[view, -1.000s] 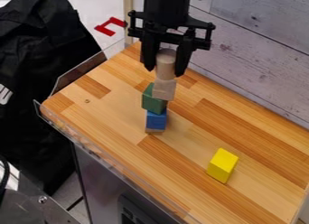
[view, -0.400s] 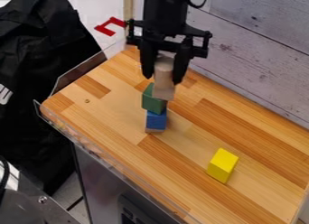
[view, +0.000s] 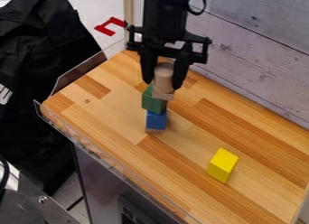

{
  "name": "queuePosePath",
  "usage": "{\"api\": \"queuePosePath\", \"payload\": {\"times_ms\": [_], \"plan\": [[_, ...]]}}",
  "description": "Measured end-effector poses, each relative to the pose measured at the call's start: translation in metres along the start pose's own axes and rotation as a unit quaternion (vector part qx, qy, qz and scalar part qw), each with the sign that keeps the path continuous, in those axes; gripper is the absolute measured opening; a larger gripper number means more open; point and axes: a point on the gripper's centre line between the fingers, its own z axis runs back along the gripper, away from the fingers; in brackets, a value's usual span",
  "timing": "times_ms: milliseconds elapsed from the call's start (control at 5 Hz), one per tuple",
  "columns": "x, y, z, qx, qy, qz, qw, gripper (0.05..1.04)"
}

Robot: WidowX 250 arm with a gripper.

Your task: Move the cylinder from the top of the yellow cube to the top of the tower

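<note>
**Clasping the wooden cylinder in the hand at the top of the tower**

Hangs from the top edge on the black arm, over the far part of the wooden desk. Grips the cylinder from both sides, one dark finger against each. Keeps it close to upright, with its pale round top showing between the fingers.

Lines up in view with the pale wooden block at the head of the tower, overlapping it at the lower end. Cannot tell whether touching that block or just above it.

Rises from the desk in mixed colors: at the foot a pale wooden piece, mostly hidden; on that a blue cube; next a green block, turned at an angle; then the pale wooden block, set a little to the right of the green one in view.

Stands apart from all this, nearer the camera and to the right, as a yellow cube resting directly on the desk.

Gives way past the desk to black fabric at the left, a red object near the top, and a whitish plank wall behind, at the upper right.
</note>
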Motion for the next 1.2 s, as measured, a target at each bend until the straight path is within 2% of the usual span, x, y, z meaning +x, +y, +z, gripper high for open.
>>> {"api": "queuePosePath", "payload": {"times_ms": [200,400,600,800,1000,1200], "plan": [[-0.001,0.002,0.000,0.005,0.006,0.007,0.9999,0.895],[-0.001,0.002,0.000,0.005,0.003,0.018,0.9998,1.003],[0.002,0.001,0.014,0.007,-0.011,0.029,0.9995,1.000],[0.005,-0.005,0.040,0.019,-0.040,0.020,0.9988,1.000],[0.004,-0.019,0.055,0.030,-0.055,-0.007,0.9980,1.000],[0.001,-0.044,0.059,0.030,-0.068,-0.058,0.9955,1.000]]}}
